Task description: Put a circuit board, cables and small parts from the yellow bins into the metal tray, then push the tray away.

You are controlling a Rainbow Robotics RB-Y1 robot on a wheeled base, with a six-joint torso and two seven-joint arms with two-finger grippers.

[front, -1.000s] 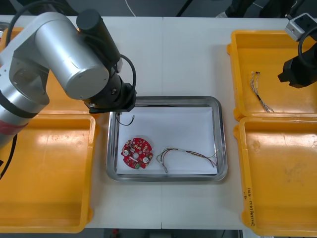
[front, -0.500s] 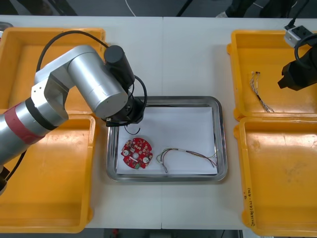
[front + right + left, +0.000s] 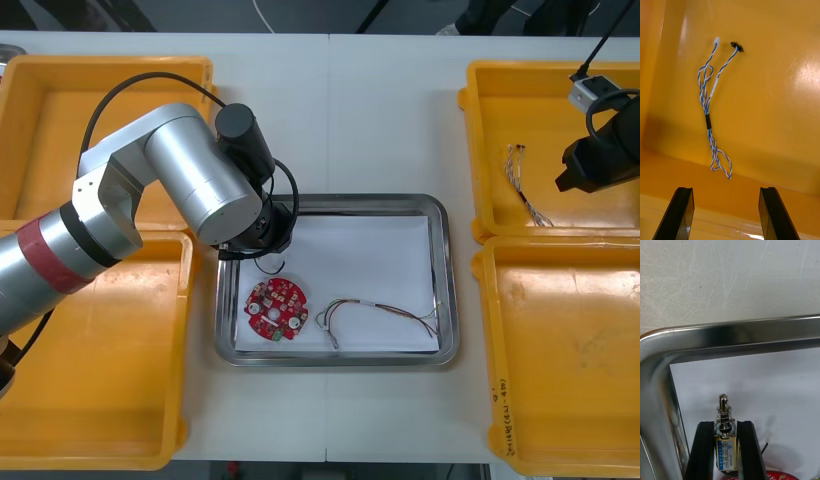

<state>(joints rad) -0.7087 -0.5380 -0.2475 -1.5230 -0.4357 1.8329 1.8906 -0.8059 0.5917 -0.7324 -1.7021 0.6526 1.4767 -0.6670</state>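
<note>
On the light table (image 3: 380, 110) we have brought our left gripper (image 3: 726, 424), opening around a small metal part (image 3: 723, 408), into the metal tray (image 3: 450, 280)'s far left corner, likely to release it, while our right gripper (image 3: 726, 195) hangs fingers apart above the blue and white cable (image 3: 709, 112).

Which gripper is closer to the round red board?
Left. The left gripper is in the tray close beside the red board; the right gripper hangs over a yellow bin far away.

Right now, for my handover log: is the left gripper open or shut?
Starting to open around the small metal part: in the left wrist view the left gripper's fingers are easing off its sides, above the metal tray's white inside.
</note>
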